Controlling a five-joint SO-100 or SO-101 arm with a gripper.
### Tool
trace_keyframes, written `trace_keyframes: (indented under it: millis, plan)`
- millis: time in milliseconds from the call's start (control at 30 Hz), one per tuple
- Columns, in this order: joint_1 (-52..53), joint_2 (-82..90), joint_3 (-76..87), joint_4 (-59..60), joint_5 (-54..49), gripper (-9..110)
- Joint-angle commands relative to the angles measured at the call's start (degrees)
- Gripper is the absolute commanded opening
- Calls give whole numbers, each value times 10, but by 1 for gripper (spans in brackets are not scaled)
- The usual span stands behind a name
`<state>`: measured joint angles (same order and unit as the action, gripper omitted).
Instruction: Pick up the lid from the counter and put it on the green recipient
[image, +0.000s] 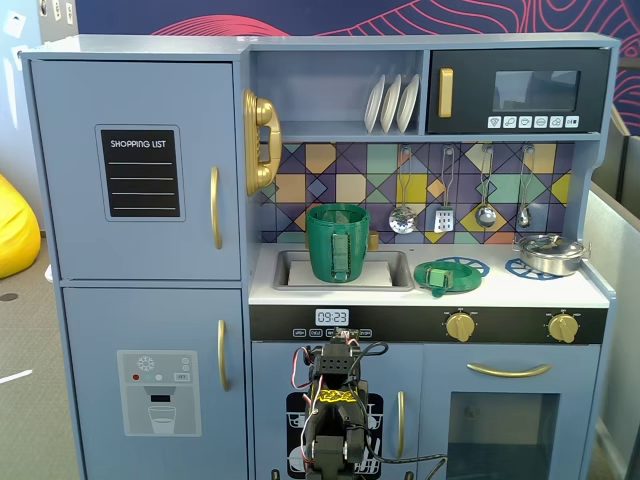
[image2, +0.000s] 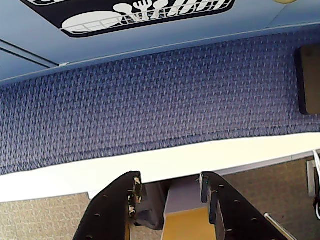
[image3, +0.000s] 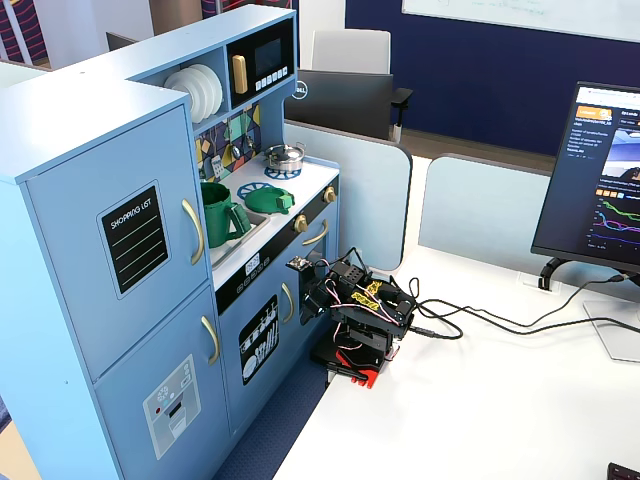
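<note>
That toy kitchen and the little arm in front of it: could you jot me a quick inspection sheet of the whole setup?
Surface: white counter with a sink.
Job's things: green pot standing in the sink, uncovered; green lid lying flat on the left blue burner ring.
Clutter: silver pot on the right burner; utensils hanging above.
Tool: tool open, empty, folded low in front of the kitchen, pointing at the floor.
Cables: black cable trailing across the white desk.
Surroundings: monitor, office chairs.
</note>
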<state>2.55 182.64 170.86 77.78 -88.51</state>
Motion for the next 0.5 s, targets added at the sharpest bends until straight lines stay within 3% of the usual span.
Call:
trace_keyframes:
  millis: [0, 367, 467]
  plan:
    - [42, -5, 9, 100, 21, 0]
    - [42, -5, 9, 98, 29, 0]
    - [69, -6, 0, 46, 38, 0]
